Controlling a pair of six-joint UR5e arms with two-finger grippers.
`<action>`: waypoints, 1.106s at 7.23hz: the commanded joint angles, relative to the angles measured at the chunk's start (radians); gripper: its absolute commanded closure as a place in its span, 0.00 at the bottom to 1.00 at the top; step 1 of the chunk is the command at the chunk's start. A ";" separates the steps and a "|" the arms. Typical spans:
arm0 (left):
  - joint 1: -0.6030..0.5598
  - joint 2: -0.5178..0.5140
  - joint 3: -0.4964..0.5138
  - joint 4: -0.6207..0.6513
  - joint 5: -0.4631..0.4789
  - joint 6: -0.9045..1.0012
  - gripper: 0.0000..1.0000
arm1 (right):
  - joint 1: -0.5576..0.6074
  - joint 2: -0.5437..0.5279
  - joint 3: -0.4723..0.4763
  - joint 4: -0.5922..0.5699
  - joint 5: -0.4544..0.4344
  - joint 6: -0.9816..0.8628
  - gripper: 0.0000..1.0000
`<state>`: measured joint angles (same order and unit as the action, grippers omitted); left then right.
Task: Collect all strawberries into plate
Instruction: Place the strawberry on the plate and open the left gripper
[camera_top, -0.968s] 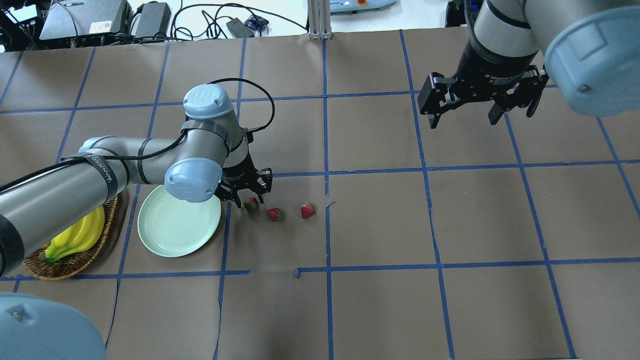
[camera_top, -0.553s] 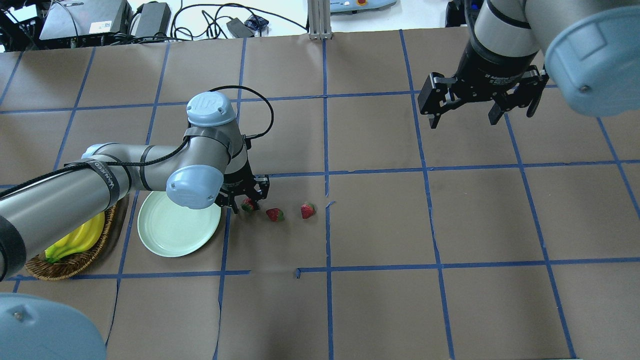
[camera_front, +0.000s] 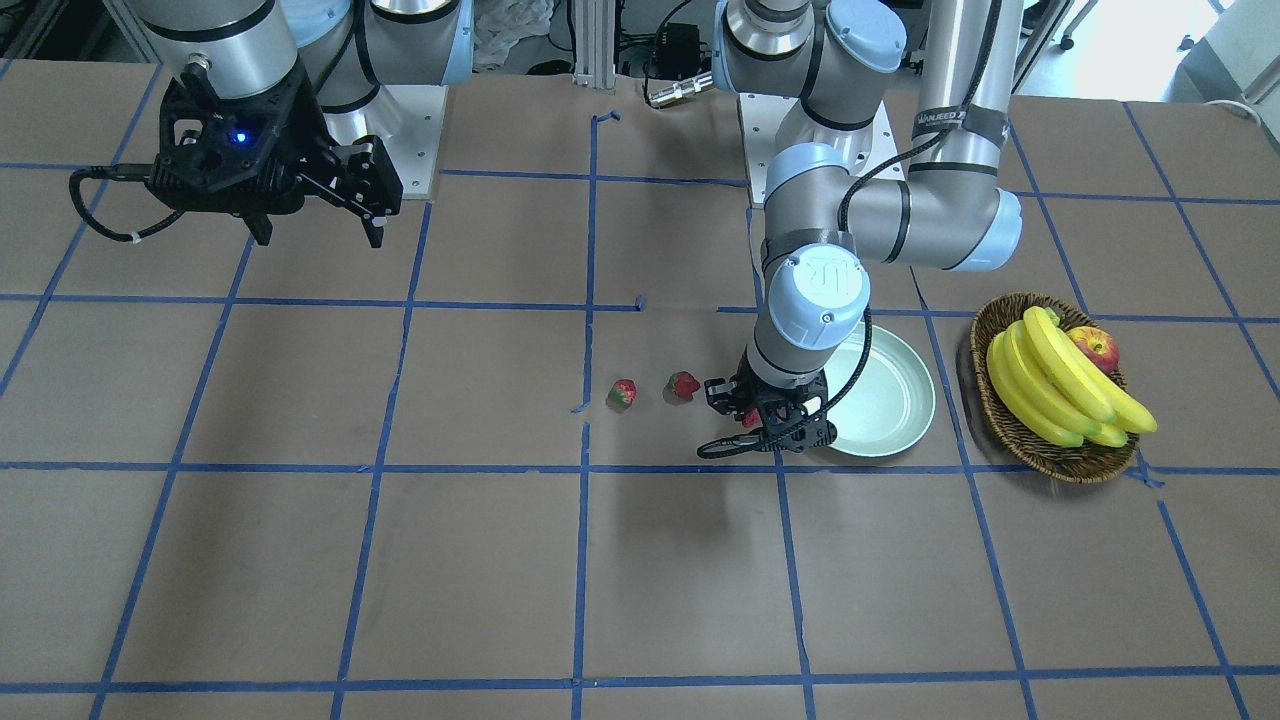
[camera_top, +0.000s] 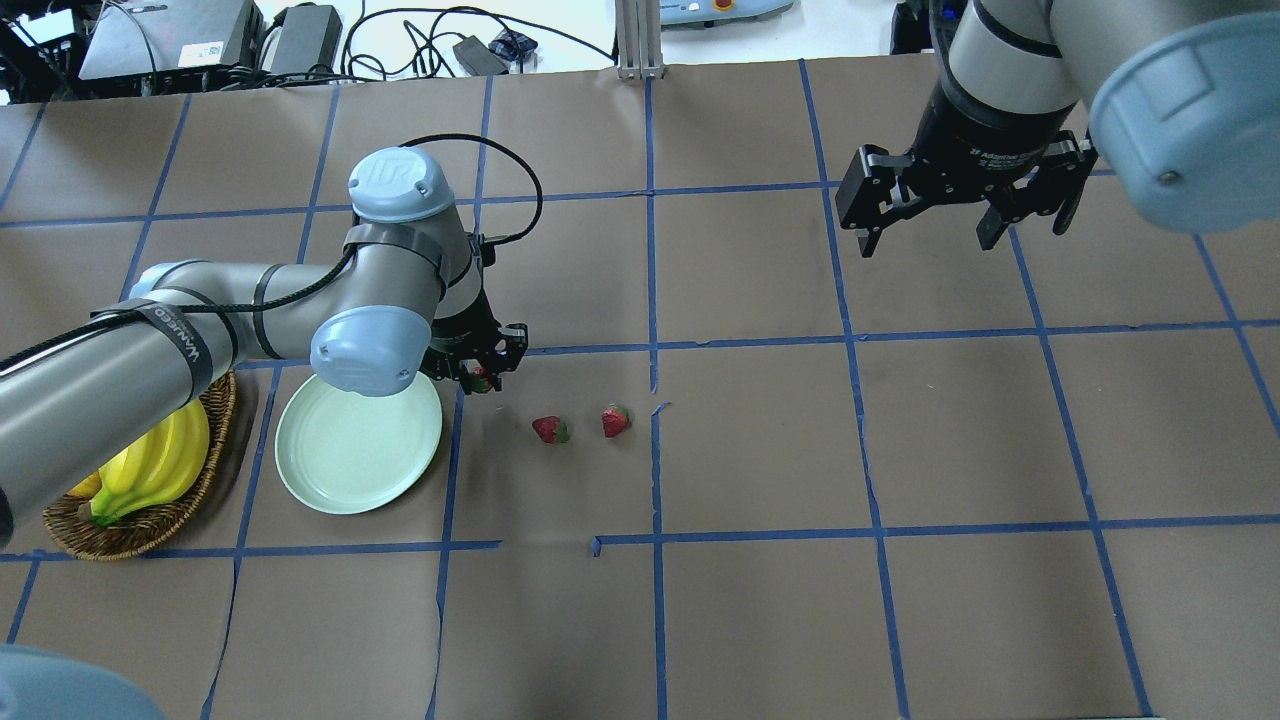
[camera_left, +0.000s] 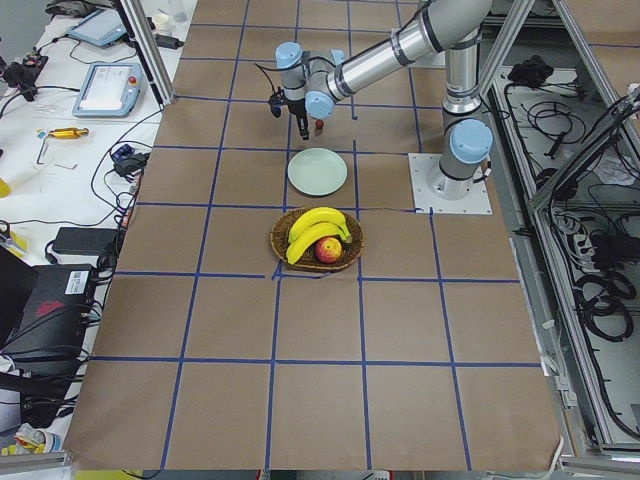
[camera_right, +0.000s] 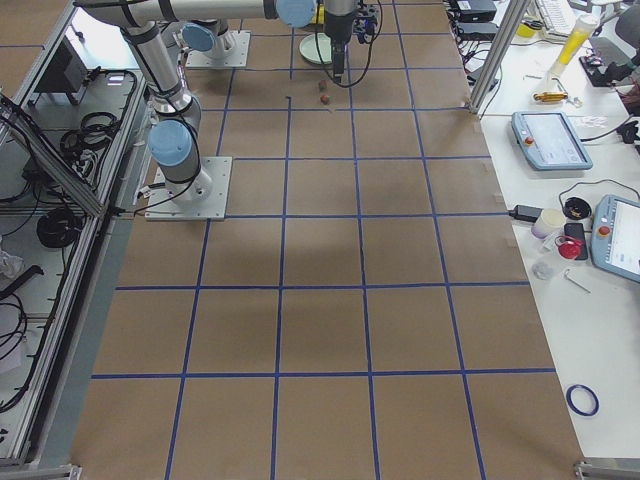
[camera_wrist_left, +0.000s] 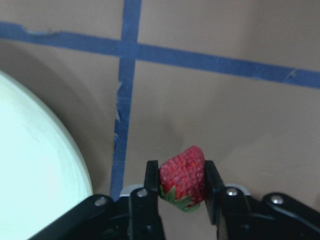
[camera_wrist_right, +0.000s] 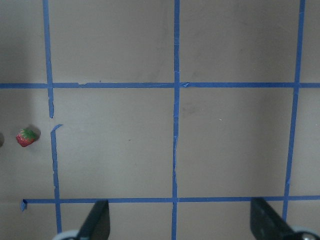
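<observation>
Left wrist-mounted view: left fingers (camera_wrist_left: 151, 181) clamp a strawberry (camera_wrist_left: 183, 175), now raised nearer the plate (camera_wrist_left: 30, 175); right fingers (camera_wrist_right: 98, 220) gape wide

Table (camera_top: 760, 620) before me: brown paper ruled into squares by blue tape (camera_top: 875, 527). Toward my left end, a wicker basket (camera_front: 1068, 471) holds a bunch of yellow bananas (camera_front: 1050, 385) and a red-yellow apple (camera_front: 1096, 348) lying against them. Beyond the far edge lie black cables (camera_top: 420, 35) and power bricks (camera_top: 305, 35); a metal post (camera_top: 640, 40) stands there.
</observation>
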<state>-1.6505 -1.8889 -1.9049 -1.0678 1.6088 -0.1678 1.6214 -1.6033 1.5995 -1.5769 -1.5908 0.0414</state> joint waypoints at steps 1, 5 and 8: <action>0.111 0.066 -0.020 -0.134 0.060 0.141 0.94 | 0.000 0.000 -0.001 0.000 0.000 0.000 0.00; 0.176 0.099 -0.125 -0.109 0.042 0.192 0.04 | -0.003 0.000 0.000 0.000 0.000 0.000 0.00; -0.002 0.104 -0.100 -0.019 -0.121 -0.400 0.05 | -0.003 0.000 0.000 0.000 0.000 0.000 0.00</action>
<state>-1.5555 -1.7799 -2.0123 -1.1509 1.5247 -0.3354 1.6183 -1.6030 1.5999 -1.5769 -1.5908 0.0414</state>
